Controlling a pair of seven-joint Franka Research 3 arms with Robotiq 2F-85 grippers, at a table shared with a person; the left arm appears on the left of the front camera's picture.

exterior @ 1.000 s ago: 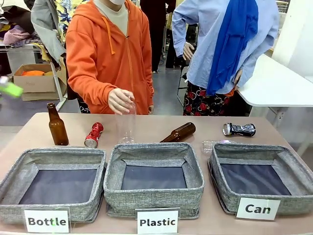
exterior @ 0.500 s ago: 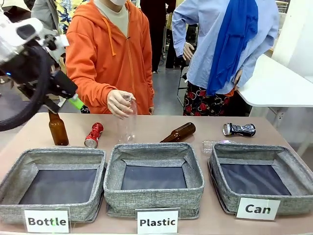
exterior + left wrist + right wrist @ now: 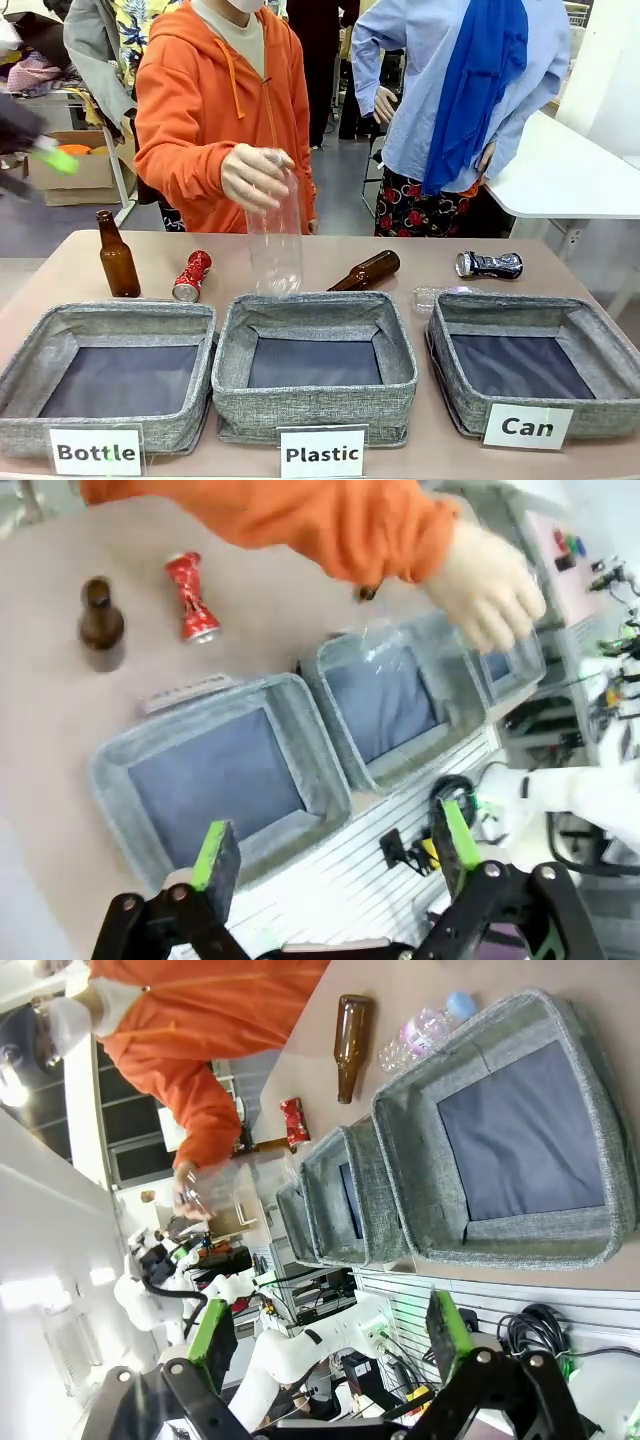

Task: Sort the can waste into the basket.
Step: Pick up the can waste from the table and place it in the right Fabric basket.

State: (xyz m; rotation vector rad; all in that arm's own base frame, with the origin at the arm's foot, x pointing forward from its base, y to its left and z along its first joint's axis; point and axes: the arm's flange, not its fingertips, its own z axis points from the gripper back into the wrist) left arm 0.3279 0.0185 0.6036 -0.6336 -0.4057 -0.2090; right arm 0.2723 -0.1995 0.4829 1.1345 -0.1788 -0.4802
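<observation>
**Front view.** A tan counter (image 3: 320, 262) spans the lower frame. Behind it I see a room with a grey floor, a cardboard box (image 3: 70, 172) at upper left and a white table (image 3: 565, 180) at right.

I count three grey baskets along the near edge:
- the Bottle basket (image 3: 170, 432) at lower left;
- the Plastic basket (image 3: 240, 410) at lower centre;
- the Can basket (image 3: 610, 418) at lower right.

Two cans lie on the counter. The red can (image 3: 192, 276) is left of centre, just beyond the gap between the Bottle and Plastic baskets. The black-and-silver can (image 3: 489, 264) is at right, beyond the Can basket's far rim.

There are two brown glass bottles, the upright bottle (image 3: 117, 257) at left and the lying bottle (image 3: 367, 270) at centre.

There are two clear plastic bottles. The held plastic bottle (image 3: 275, 250) hangs from a person's hand (image 3: 255, 177) above the Plastic basket. The flattened plastic bottle (image 3: 437, 296) lies by the Can basket's far left corner.

**Wrist views.** My left jaws stand wide apart, holding nothing, with their green pads (image 3: 213, 852) at the bottom of the frame below the row of baskets. My right jaws stand equally wide, holding nothing, with the Can basket at upper right of that frame.
</observation>
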